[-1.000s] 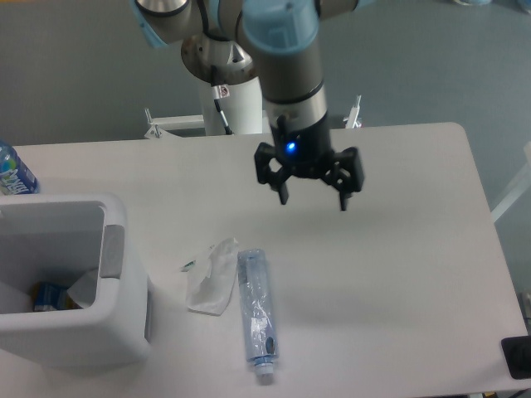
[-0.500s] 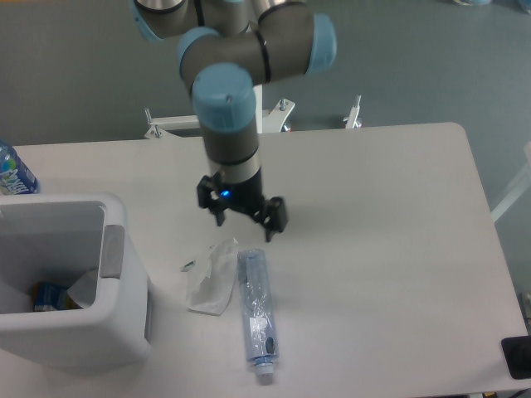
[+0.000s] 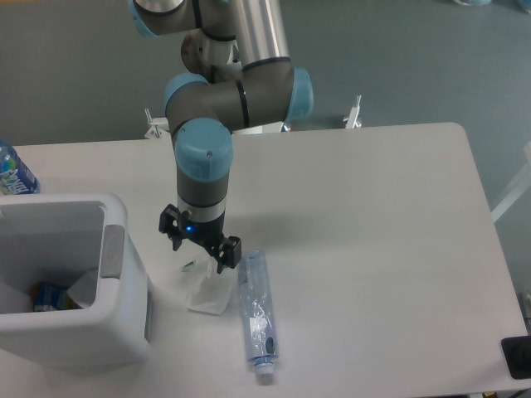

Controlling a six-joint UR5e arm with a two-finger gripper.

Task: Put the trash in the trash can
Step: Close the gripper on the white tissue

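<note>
showing no readable writing: bluish label on flattened bottle.

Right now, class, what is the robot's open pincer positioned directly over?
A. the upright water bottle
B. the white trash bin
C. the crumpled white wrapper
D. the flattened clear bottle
C: the open pincer hangs over the crumpled white wrapper, left of the flattened bottle.

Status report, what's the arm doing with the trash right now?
Gripper open, fingers down over the crumpled wrapper, nothing held. Flattened bottle on the table beside it. Trash can to the left, path unobstructed.
</note>
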